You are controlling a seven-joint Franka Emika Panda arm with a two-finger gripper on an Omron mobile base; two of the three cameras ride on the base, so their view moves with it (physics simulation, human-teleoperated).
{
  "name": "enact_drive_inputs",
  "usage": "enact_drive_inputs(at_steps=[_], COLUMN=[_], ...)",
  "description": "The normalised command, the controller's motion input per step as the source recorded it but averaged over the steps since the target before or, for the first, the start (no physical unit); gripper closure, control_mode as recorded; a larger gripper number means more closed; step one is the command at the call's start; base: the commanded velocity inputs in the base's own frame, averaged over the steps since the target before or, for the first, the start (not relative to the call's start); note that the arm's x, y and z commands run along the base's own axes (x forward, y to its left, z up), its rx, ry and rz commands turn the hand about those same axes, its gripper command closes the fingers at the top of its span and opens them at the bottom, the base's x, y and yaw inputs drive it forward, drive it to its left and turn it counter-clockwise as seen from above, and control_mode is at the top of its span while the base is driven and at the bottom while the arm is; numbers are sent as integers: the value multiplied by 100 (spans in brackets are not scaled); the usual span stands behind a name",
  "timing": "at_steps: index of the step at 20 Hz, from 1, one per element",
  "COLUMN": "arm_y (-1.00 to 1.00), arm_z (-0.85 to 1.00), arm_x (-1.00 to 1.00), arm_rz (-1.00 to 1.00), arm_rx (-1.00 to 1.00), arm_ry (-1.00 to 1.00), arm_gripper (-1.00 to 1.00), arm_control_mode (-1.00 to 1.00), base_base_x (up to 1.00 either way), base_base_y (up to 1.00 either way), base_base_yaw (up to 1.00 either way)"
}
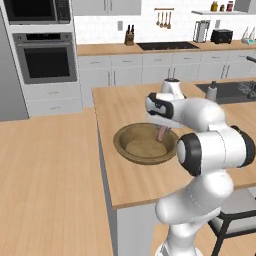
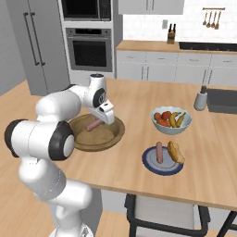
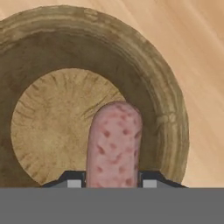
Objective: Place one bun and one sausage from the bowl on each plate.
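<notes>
My gripper (image 3: 112, 183) is shut on a pink speckled sausage (image 3: 113, 144), which I hold just above the wide brown wooden bowl (image 3: 166, 109). From the left base the sausage (image 1: 160, 133) hangs under the hand over the bowl (image 1: 122, 145). In the right base view the gripper (image 2: 99, 121) holds the sausage (image 2: 94, 125) over the bowl (image 2: 118, 132), whose floor looks bare. To the right, a blue-rimmed plate (image 2: 152, 167) carries a second sausage (image 2: 159, 152) and a bun (image 2: 176, 152).
A white bowl of fruit (image 2: 171, 125) stands behind the blue-rimmed plate. A grey dispenser (image 2: 200, 98) sits by the sink (image 2: 224, 99) at the far right. A dark chair (image 2: 162, 217) is tucked under the island's near edge.
</notes>
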Motion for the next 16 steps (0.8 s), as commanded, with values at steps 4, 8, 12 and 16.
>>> enact_drive_inputs(at_steps=[4,8,12,16], arm_y=[36,34,27,11], arm_z=[43,27,31,39], arm_x=[-66,-86,-86,-66], arm_rz=[29,24,22,11], arm_rx=[-13,-5,0,0], arm_ry=[9,2,0,0], arm_gripper=[100,100,100,100], arm_control_mode=[-100,-100,-100,-100], base_base_x=[0,0,0,0], base_base_y=[0,0,0,0], base_base_yaw=[0,0,0,0])
